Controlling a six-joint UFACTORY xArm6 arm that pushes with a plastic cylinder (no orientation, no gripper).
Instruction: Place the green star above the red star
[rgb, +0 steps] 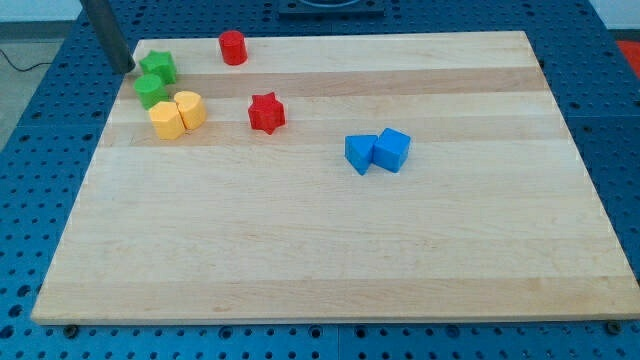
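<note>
The green star (159, 66) lies near the board's top left corner. The red star (266, 112) lies to its right and lower, toward the board's upper middle. My tip (127, 68) is at the board's top left edge, just left of the green star, close to it or touching. A second green block (151, 91) sits right below the green star.
Two yellow blocks (177, 114) sit side by side below the green ones. A red cylinder (233, 47) stands near the top edge. Two blue blocks (378, 152) touch each other right of centre. The wooden board (330, 250) rests on a blue perforated table.
</note>
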